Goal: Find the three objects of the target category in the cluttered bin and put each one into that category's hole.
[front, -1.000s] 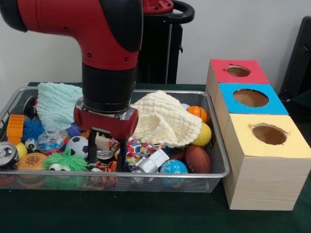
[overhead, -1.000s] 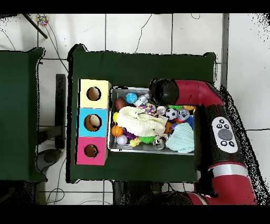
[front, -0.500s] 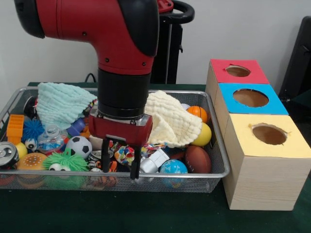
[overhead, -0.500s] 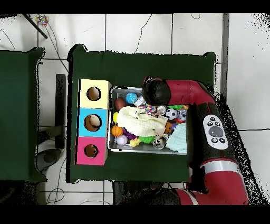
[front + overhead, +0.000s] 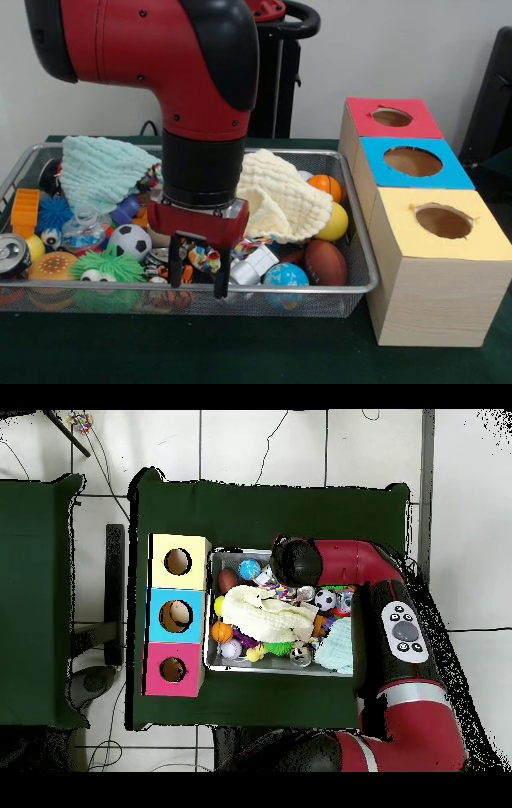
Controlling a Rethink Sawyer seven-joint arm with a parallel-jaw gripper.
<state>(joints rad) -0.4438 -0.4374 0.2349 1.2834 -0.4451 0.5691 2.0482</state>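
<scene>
Gripper (image 5: 199, 264) hangs low over the wire bin's front rim, fingers parted fairly wide with a small multicoloured toy (image 5: 202, 256) behind them in the bin; no contact is clear, nothing looks held. Target category not given by the pictures, so the task's things can't be singled out; candidates all lie in the bin. Balls are the most numerous: soccer ball (image 5: 128, 240) left of the gripper, globe ball (image 5: 284, 277) and brown football (image 5: 326, 262) to its right, yellow ball (image 5: 336, 222) and small basketball (image 5: 326, 186) toward the bin's right wall. Also a drink can (image 5: 11, 254) at the bin's left end, a green fuzzy toy (image 5: 104, 266), a cream cloth (image 5: 280, 196) and a pale green cloth (image 5: 96, 170) draped over the pile, likely hiding more. Beside the bin on the desk (image 5: 240, 352), three boxes: red box (image 5: 392, 118), blue box (image 5: 412, 162), yellow box (image 5: 442, 224). In the overhead view something pale shows in the blue box's hole; cannot tell what. Progress reads as early: searching, most sorting left.
</scene>
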